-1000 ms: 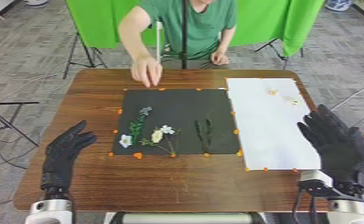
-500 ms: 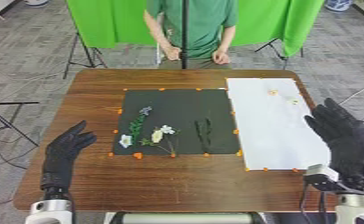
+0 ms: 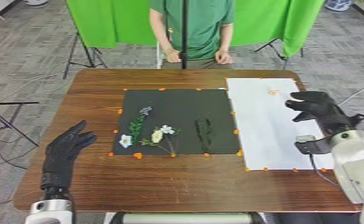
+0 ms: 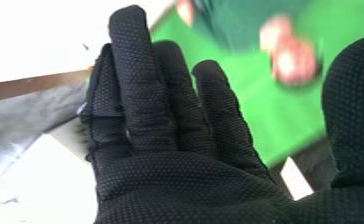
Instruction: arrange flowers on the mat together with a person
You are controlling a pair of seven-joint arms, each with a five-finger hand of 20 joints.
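Nearest, at the left of the brown table [image 3: 161, 187], the left hand [image 3: 63, 150] is open and empty, fingers loosely extended. The flowers lie flat on the black mat [image 3: 174, 100]: close to its near left corner is a white bloom [image 3: 125, 141]; right of it, the pale blossoms [image 3: 158, 135] top a stem slanting nearward and right. The dark green leaves [image 3: 203, 135] stretch lengthwise near to far, while the leafy sprig [image 3: 137, 126] leans slightly right towards its greyish far tip. Orange bits [image 3: 138, 155] edge the mat. To its right lies a white sheet [image 3: 267, 145]; the right hand [image 3: 319, 107] hangs above it, screening part, empty, fingers straight and thumb apart. Farther along the sheet sits a small pale flower [image 3: 273, 92]. Beyond the table stand a dark pole [image 3: 185, 30] and a green curtain [image 3: 267, 30].
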